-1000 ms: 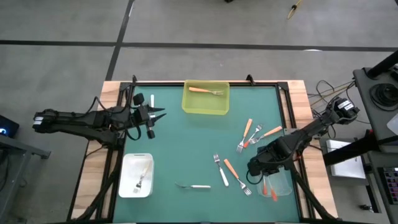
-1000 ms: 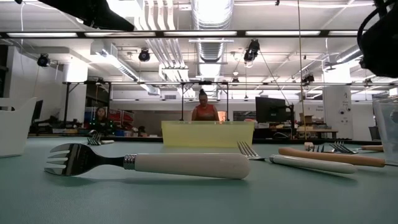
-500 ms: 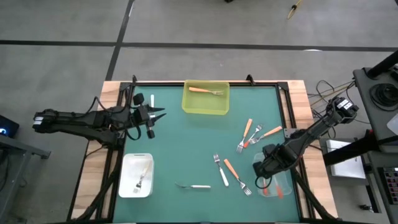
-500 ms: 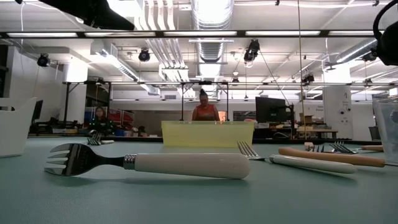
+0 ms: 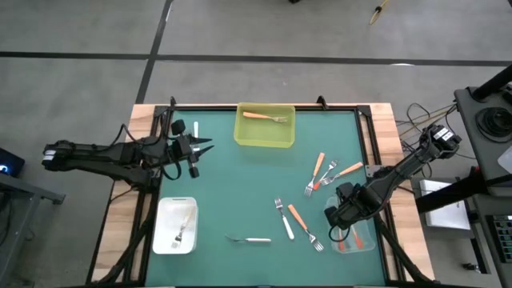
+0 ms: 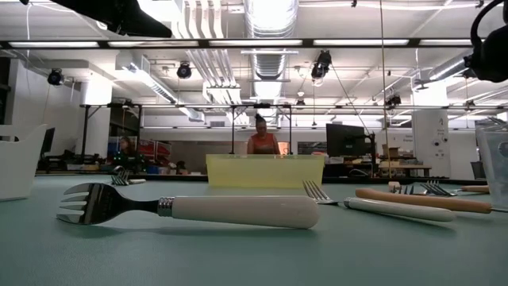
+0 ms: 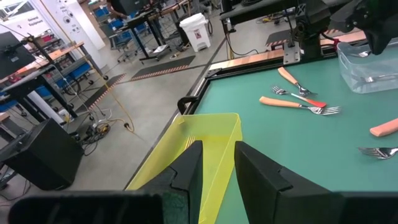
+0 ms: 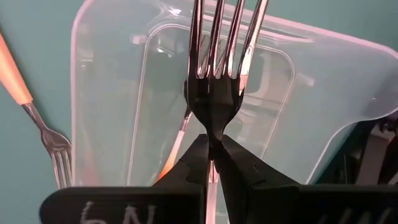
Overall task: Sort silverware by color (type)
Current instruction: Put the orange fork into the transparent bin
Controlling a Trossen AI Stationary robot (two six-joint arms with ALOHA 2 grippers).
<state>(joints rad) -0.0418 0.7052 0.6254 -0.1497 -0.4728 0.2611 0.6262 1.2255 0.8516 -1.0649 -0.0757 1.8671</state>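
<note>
Step in hand: we judge this as the drop-off of one fork. Our right gripper (image 5: 342,217) hangs over the clear container (image 5: 358,234) at about four o'clock on the table (image 5: 240,184), clenched on a fork (image 8: 217,56) by its neck, tines pointing out over the container's open mouth.

Held fork: its handle is hidden between our fingers, so we cannot tell its colour. At least one red-orange fork (image 8: 177,146) already lies inside the container.

Left gripper: our left gripper (image 5: 194,149) waits at about nine o'clock, fingers slightly parted with nothing between them, facing the yellow bin (image 5: 265,126) at twelve o'clock.

Other silverware: one orange fork (image 5: 264,117) sits in the yellow bin, one white fork (image 5: 182,230) in the white bin (image 5: 175,226) at seven o'clock. Loose forks remain in a cluster (image 5: 326,171) at three o'clock, a pair (image 5: 293,221) near five o'clock and a white fork (image 5: 249,239) at six o'clock.

Next move: we think the jaws should part only once the whole fork is inside the rim, then we lift clear before reaching for another.

Change from earlier: a second ago our right gripper sat a little further toward six o'clock, already over the container. Our left arm has not moved.
</note>
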